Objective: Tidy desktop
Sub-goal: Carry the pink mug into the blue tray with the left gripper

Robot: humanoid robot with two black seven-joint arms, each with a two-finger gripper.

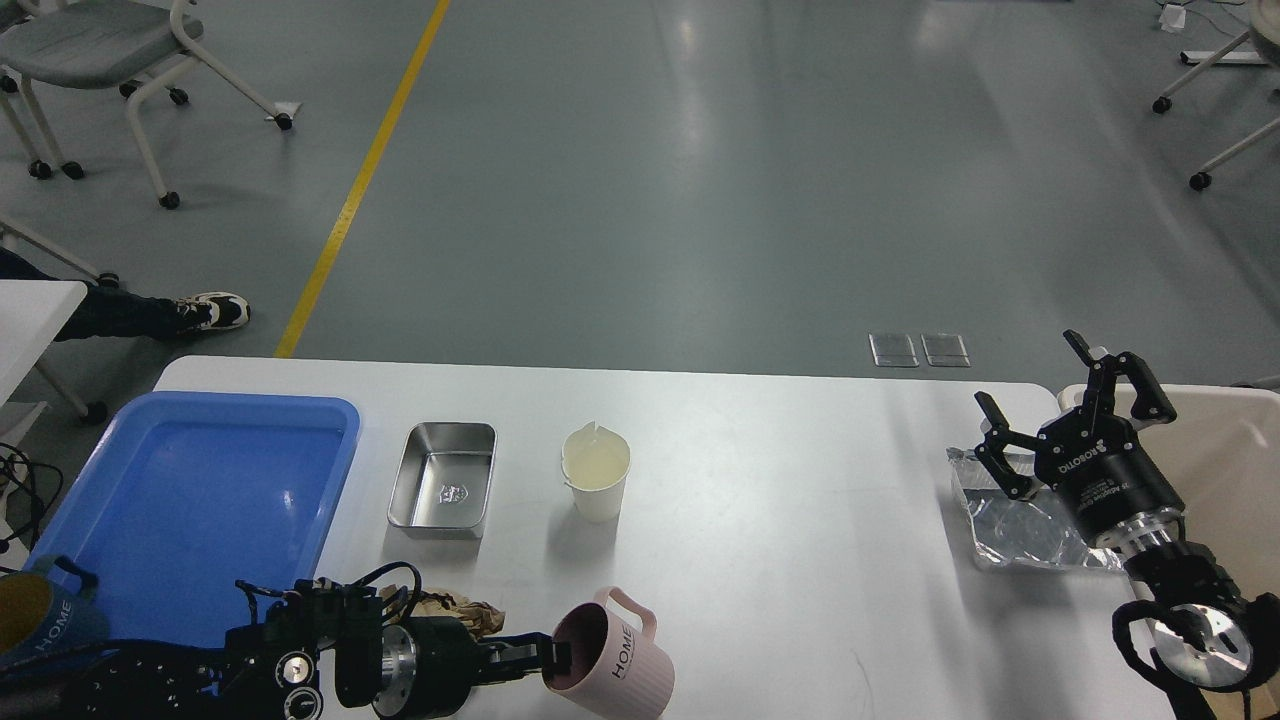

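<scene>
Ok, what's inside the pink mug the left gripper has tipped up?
The pink mug is tilted, with its mouth facing the left gripper. Its inside looks dark, and nothing can be seen in it. One finger reaches into the mouth and covers part of it.

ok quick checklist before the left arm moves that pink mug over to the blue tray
1. Grip on pink mug: left gripper has its jaws clamped on the rim, one inside the mouth. Ok.
2. Mug attitude: tipped on its side, mouth toward the arm. Not ok if anything is inside; contents cannot tell.
3. Landing spot: blue tray floor is bare except a blue mug at its near corner. Ok.
4. Path: crumpled brown paper lies between mug and tray. Not ok for a low sweep.
5. Right gripper: open above the foil sheet, far away. Ok.
</scene>
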